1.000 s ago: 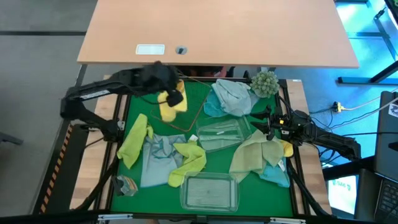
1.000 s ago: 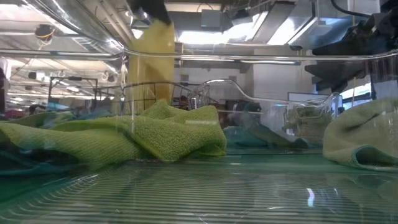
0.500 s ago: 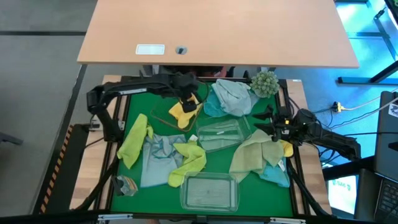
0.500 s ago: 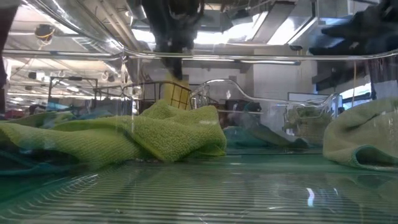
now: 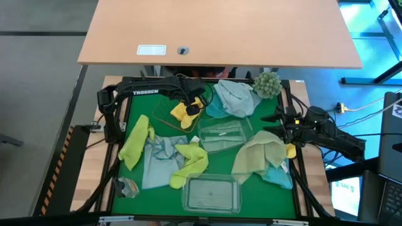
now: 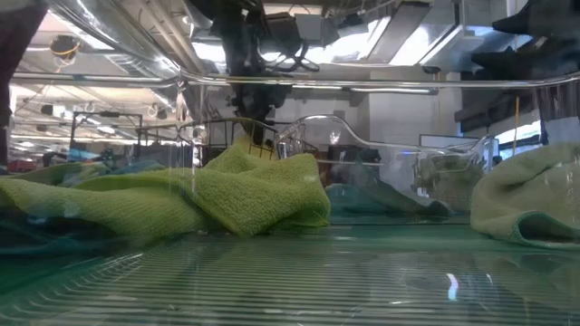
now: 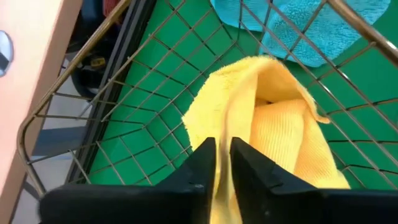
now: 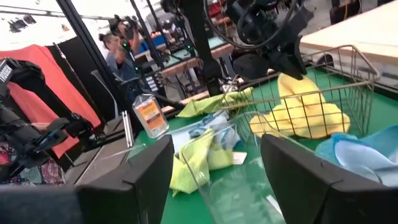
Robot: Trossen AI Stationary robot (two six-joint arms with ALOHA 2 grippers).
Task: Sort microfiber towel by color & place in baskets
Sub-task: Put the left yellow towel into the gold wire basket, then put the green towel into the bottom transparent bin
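Pinching the yellow towel [image 7: 273, 118] inside the wire basket [image 7: 81, 106], the left hand [image 7: 222, 163] was barely parted. Soft and limp, it suited a grasp at a raised fold; the right hand [image 8: 217, 168] gaped empty.

yellow towel [image 7: 273, 134] cut off, grip perhaps loosening

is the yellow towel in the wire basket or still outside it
In it: the yellow towel lies crumpled inside the wire basket, with the left gripper still over it.
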